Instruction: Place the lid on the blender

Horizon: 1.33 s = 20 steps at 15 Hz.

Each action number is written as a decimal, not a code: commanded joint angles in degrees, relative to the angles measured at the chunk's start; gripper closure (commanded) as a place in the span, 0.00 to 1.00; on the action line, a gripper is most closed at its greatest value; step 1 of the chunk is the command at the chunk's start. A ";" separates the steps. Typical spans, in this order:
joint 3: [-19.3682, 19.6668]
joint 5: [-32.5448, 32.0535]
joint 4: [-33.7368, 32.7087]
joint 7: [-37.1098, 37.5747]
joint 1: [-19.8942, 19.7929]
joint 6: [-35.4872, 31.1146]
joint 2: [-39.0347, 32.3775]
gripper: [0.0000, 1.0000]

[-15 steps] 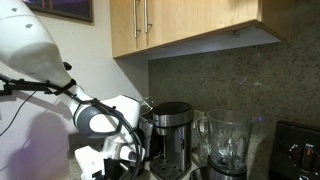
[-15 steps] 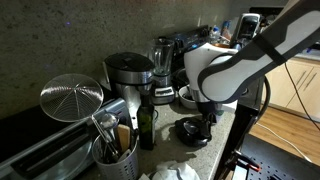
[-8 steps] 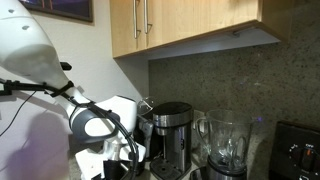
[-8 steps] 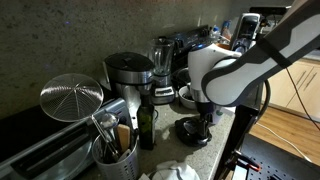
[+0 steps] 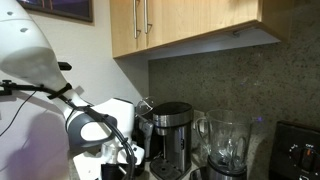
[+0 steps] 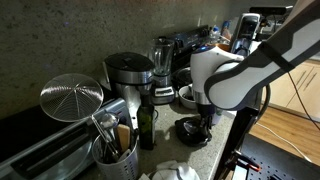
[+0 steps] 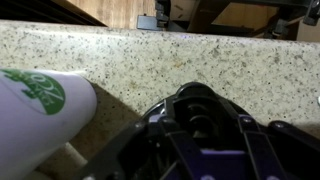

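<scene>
The lid, a round black cap with a raised centre knob, lies on the speckled counter and fills the lower middle of the wrist view. My gripper is right over it, with one dark finger on each side of the knob and a gap to it on both sides; nothing is lifted. In an exterior view the lid sits at the counter's front under the gripper. The blender, a clear jar, stands further back along the wall with its mouth uncovered. It also shows as the blender beside the coffee maker.
A black-and-silver coffee maker stands between the lid and the wall. A dark bottle, a utensil holder and a wire strainer crowd one side. A white cup with a green logo stands close beside the gripper. A white cloth lies at the front edge.
The arm has shifted slightly and settled lower over the lid. The lid has stayed in place on the counter.
</scene>
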<state>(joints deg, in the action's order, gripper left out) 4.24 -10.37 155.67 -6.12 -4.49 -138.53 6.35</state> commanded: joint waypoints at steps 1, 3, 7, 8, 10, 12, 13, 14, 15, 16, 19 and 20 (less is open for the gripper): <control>0.04 -2.13 2.51 2.89 -0.87 -3.24 1.95 0.82; -0.02 -2.74 2.74 4.00 -1.08 -4.02 1.99 0.93; -0.21 -3.51 3.05 5.39 -1.08 -4.79 2.52 0.91; -0.22 -3.44 3.00 5.27 -1.02 -4.73 2.57 0.90; -0.18 -3.01 2.71 4.86 -0.92 -4.11 2.69 0.55; -0.11 -2.95 2.57 4.83 -0.98 -4.09 2.81 0.45; -0.11 -3.09 2.52 4.88 -1.02 -4.11 2.79 0.39; -0.10 -3.12 2.43 4.90 -1.06 -4.04 2.76 0.31; -0.13 -3.43 2.42 5.15 -1.14 -4.25 2.75 0.24; -0.11 -3.56 2.40 5.28 -1.21 -4.59 2.62 0.16; -0.21 -4.83 2.10 6.31 -1.60 -6.93 1.49 0.00; -0.24 -5.52 2.07 6.89 -1.80 -7.99 1.25 0.00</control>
<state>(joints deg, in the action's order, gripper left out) 4.25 -13.13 157.00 -1.96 -5.40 -143.32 7.44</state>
